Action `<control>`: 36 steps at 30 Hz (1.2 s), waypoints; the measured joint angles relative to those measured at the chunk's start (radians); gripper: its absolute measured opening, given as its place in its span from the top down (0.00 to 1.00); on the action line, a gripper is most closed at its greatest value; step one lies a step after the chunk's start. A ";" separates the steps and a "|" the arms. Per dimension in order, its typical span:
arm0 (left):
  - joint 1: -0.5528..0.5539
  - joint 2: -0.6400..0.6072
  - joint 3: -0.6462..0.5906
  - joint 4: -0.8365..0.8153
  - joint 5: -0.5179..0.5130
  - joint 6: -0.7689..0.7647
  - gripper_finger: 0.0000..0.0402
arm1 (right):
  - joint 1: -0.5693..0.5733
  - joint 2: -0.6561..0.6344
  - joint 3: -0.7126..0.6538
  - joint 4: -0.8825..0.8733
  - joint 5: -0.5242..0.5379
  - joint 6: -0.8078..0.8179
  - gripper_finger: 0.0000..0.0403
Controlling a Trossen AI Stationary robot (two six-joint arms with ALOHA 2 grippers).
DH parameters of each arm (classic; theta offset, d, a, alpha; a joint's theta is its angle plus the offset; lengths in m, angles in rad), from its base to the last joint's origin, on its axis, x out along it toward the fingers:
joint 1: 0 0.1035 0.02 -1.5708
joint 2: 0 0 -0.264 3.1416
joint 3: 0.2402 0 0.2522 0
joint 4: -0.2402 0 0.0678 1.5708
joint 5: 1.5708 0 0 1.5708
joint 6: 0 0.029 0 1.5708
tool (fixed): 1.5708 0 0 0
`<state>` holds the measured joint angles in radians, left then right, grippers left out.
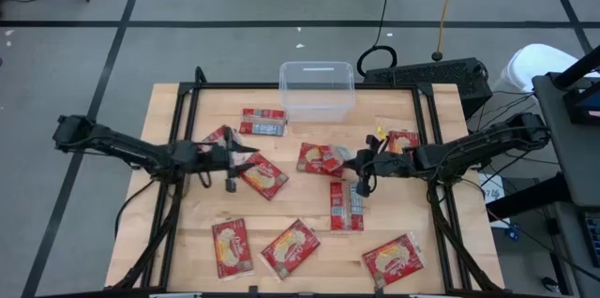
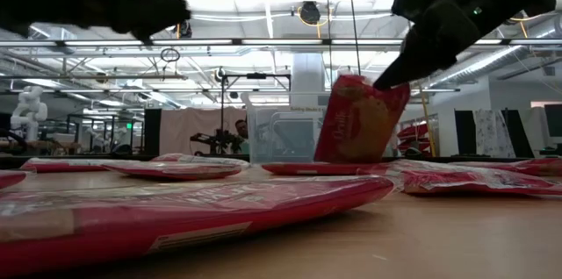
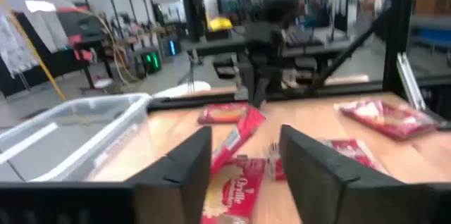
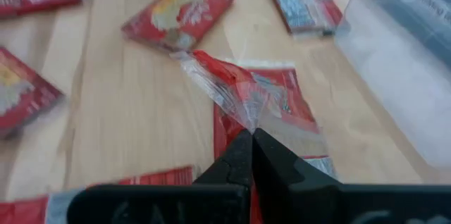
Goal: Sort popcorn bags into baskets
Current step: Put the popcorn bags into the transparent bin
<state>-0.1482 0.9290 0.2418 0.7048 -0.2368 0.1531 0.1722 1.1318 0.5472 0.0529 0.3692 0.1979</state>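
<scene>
Popcorn bag hangs pinched by its clear edge in the right tool near the desk's middle — lifted, tilted. Left tool hovers spread over the desk's left half; clear basket sits at the far edge.

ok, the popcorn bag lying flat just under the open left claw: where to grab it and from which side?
Probably by its clear wrapper edge, from straight above. That popcorn bag lies flat on the table, so its faces give no purchase; only a thin rim can be pinched. The right claw holds its own bag that way, shut on the film. The left claw hangs open above it.
</scene>
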 joint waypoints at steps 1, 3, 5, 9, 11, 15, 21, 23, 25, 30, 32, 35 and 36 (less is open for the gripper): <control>0.000 0.052 0.036 0.002 0.000 0.004 0.51 | 0.000 0.000 0.000 0.014 0.000 -0.003 1.00; 0.000 0.151 0.102 0.006 0.004 0.025 0.47 | 0.000 0.000 0.000 0.036 0.000 -0.015 1.00; 0.003 0.253 0.166 0.003 0.006 0.051 0.44 | 0.000 0.000 0.000 0.053 0.001 -0.021 1.00; 0.006 0.440 0.281 0.003 0.008 0.075 0.39 | 0.000 0.000 0.000 0.059 0.022 -0.023 1.00; 0.013 0.522 0.327 0.002 0.009 0.078 0.36 | 0.000 0.000 0.000 0.062 0.024 -0.023 1.00; 0.037 0.667 0.416 0.003 0.009 0.077 0.30 | 0.000 0.000 0.000 0.076 0.025 -0.024 1.00; 0.085 0.831 0.521 0.004 0.010 0.078 0.25 | 0.000 0.000 0.000 0.102 0.023 -0.043 1.00; 0.103 0.868 0.548 0.003 0.009 0.079 0.25 | 0.000 0.000 0.000 0.102 0.023 -0.046 1.00; 0.122 0.905 0.575 0.006 0.024 0.081 0.26 | 0.000 0.000 0.000 0.102 0.023 -0.046 1.00; 0.161 0.974 0.625 0.002 0.106 0.090 0.34 | 0.000 0.000 0.000 0.114 0.023 -0.050 1.00; 0.169 0.991 0.641 0.004 0.106 0.092 0.40 | 0.000 0.000 0.000 0.118 0.023 -0.053 1.00; 0.178 0.991 0.641 0.002 0.106 0.089 0.53 | 0.000 0.000 0.000 0.116 0.023 -0.053 1.00; 0.181 0.990 0.640 0.000 0.106 0.080 0.58 | 0.000 0.000 0.000 0.116 0.023 -0.054 1.00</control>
<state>0.0324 1.9192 0.8822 0.7050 -0.1312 0.2327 0.1719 1.1316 0.5472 0.1687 0.3922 0.1444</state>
